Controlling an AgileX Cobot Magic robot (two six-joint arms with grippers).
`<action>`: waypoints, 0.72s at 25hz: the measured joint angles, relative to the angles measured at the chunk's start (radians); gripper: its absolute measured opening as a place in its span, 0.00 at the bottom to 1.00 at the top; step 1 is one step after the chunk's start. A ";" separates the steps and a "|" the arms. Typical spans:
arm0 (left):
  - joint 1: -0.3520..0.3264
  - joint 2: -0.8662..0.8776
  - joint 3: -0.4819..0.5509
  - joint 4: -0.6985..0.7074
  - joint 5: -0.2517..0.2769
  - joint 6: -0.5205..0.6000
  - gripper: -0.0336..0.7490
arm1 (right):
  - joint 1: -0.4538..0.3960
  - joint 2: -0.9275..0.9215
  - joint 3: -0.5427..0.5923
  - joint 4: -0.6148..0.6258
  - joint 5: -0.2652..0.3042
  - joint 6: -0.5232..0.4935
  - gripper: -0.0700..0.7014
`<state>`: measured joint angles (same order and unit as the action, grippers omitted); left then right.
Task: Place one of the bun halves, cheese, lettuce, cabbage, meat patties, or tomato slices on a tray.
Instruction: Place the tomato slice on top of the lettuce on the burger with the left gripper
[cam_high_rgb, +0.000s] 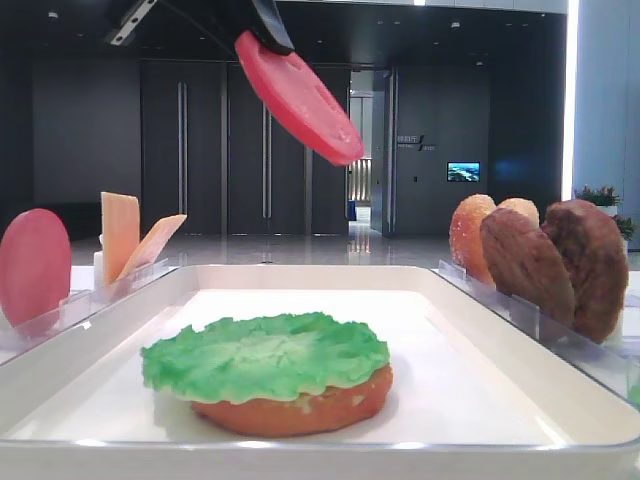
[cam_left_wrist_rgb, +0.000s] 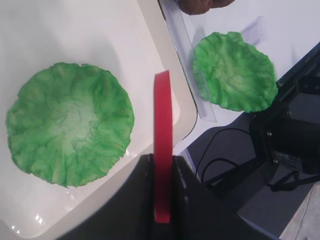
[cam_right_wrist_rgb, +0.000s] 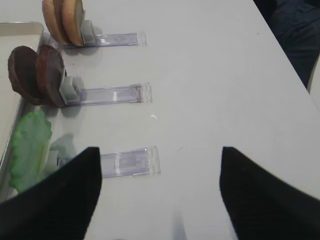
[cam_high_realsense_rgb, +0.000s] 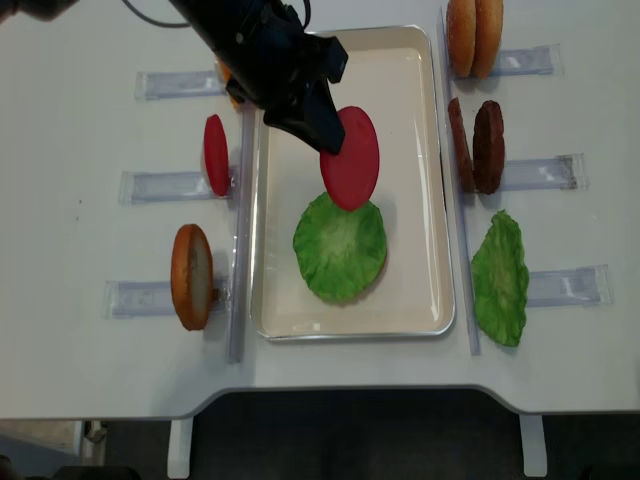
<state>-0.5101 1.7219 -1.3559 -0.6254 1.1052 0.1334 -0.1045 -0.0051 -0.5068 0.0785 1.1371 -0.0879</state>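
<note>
The white tray (cam_high_realsense_rgb: 420, 60) in front of me already carries a bun half (cam_high_rgb: 300, 405) with a lettuce leaf (cam_high_realsense_rgb: 340, 248) laid flat on top. Left to do: set down the tomato slice (cam_high_realsense_rgb: 352, 158) I am carrying. It hangs in the air over the middle of the tray, just beyond the lettuce, not touching anything below. My left gripper (cam_high_realsense_rgb: 318, 122) is clamped on its edge, so the disc tilts down and away from my arm, which reaches in from the tray's far left corner. My right gripper (cam_right_wrist_rgb: 160, 190) waits over the bare table to the right of the holders, fingers spread wide with nothing between them.
</note>
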 joint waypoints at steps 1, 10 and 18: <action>0.000 -0.019 0.035 -0.016 -0.029 0.014 0.11 | 0.000 0.000 0.000 0.000 0.000 0.000 0.72; 0.000 -0.137 0.267 -0.062 -0.153 0.076 0.11 | 0.000 0.000 0.000 0.000 0.000 0.000 0.72; 0.000 -0.164 0.465 -0.214 -0.317 0.249 0.11 | 0.000 0.000 0.000 0.000 0.000 0.000 0.72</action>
<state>-0.5101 1.5582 -0.8910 -0.8399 0.7877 0.3826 -0.1045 -0.0051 -0.5068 0.0785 1.1371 -0.0879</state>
